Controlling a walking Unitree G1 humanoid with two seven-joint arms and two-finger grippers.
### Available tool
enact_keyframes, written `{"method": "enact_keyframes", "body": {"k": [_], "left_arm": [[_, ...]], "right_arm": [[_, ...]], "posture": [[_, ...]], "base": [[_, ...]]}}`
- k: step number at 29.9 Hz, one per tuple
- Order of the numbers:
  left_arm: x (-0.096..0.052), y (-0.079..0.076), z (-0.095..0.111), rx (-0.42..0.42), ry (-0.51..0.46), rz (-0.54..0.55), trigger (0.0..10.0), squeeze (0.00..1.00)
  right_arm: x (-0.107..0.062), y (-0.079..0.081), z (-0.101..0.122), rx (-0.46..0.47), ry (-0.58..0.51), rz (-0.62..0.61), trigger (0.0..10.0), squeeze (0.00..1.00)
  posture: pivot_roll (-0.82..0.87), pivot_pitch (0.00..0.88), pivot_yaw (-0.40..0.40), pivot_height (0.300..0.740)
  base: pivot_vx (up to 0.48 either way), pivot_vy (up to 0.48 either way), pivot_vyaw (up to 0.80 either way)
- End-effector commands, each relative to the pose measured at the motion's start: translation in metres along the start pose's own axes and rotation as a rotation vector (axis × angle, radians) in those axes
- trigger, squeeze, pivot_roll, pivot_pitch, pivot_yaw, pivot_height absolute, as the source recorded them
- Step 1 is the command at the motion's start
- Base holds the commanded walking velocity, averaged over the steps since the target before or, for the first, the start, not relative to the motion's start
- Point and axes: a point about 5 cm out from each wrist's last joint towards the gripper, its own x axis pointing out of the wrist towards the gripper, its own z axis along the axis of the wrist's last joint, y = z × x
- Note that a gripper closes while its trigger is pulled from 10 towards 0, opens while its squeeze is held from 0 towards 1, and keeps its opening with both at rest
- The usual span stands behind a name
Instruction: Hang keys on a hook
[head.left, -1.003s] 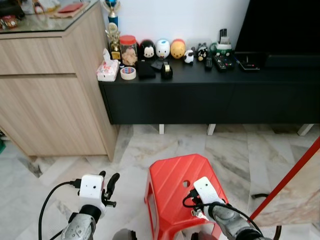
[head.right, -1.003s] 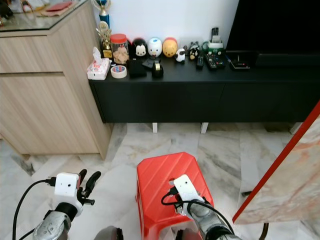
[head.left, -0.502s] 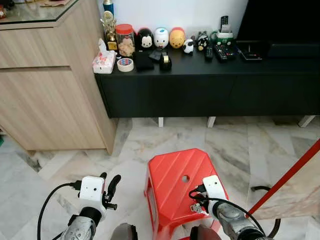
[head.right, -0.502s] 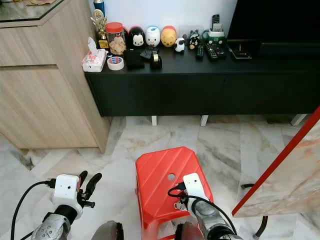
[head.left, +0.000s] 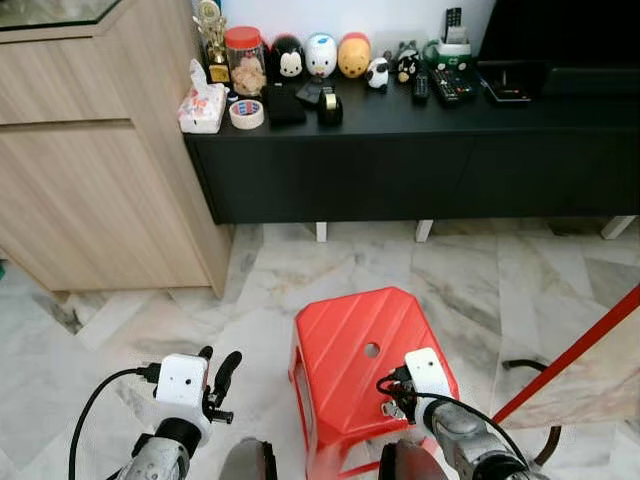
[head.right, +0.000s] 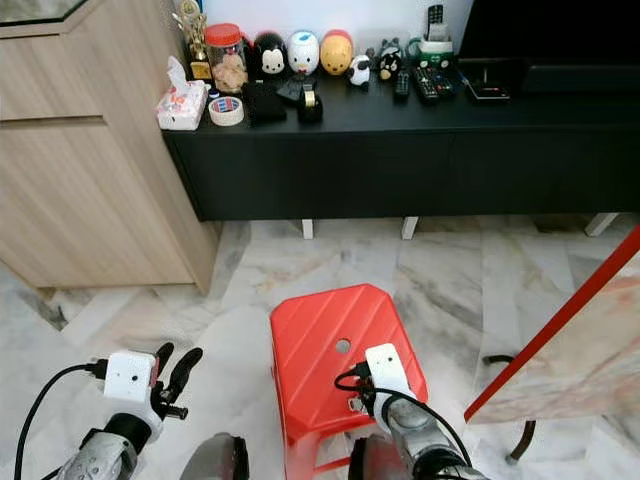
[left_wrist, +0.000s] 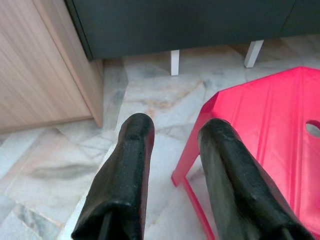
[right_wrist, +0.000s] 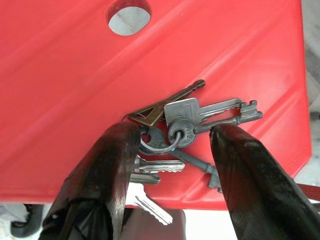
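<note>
- Shifted since a second ago: whole scene higher and closer in the head views, so camera motion, not the furniture; wall above the console now cut off.
- Right gripper (right_wrist: 170, 150) still low over the near edge of the red plastic stool (head.left: 350, 340), black fingers (right_wrist: 112, 165) spread wide, holding nothing.
- Bunch of metal keys on a ring (right_wrist: 185, 127) lying flat on the stool top, between the spread fingers; one finger touching the ring's side.
- Left gripper (left_wrist: 172, 165) held over the pale marble floor (head.left: 130, 330) beside the stool, fingers apart, empty.
- Long black low console (head.left: 420, 150) ahead, carrying round toy figures (head.left: 320, 55), a red-lidded jar (head.left: 244, 58), a tape roll (head.left: 246, 113), a tissue pack (head.left: 200, 105) and remotes (head.left: 450, 85).
- Light wooden cabinet (head.left: 90, 170) at the left, touching the console's end.
- Red slanted bar (head.left: 580, 350) at the right, edging a marbled panel.
</note>
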Motion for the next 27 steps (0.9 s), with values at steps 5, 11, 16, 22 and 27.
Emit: {"method": "enact_keyframes", "body": {"k": [5,11,16,22,27], "left_arm": [[0.000,-0.003,0.010,0.017,-0.016,-0.008,10.0,0.00],[0.003,-0.007,0.020,0.015,-0.041,-0.016,10.0,0.00],[0.000,-0.009,0.022,0.013,-0.041,-0.018,10.0,0.00],[-0.002,-0.011,0.022,0.009,-0.032,-0.018,10.0,0.00],[-0.002,-0.011,0.021,0.009,-0.027,-0.018,10.0,0.00]], "right_arm": [[0.001,0.008,0.009,0.034,-0.061,0.017,10.0,0.00],[0.001,0.011,0.009,0.028,-0.060,0.018,10.0,0.00],[0.002,0.008,0.005,0.009,-0.024,-0.005,10.0,0.00],[0.002,0.007,0.006,0.008,-0.024,-0.001,4.3,0.00],[0.002,0.007,0.008,0.001,-0.027,0.003,0.0,0.00]], "posture": [[0.13,0.197,-0.010,0.651],[0.13,0.219,-0.010,0.651],[0.13,0.233,-0.014,0.651],[0.13,0.228,-0.020,0.651],[0.13,0.220,-0.023,0.651]], "base": [[0.000,0.000,0.00],[0.000,0.000,0.00],[0.000,0.000,0.00],[0.000,0.000,0.00],[0.000,0.000,0.00]]}}
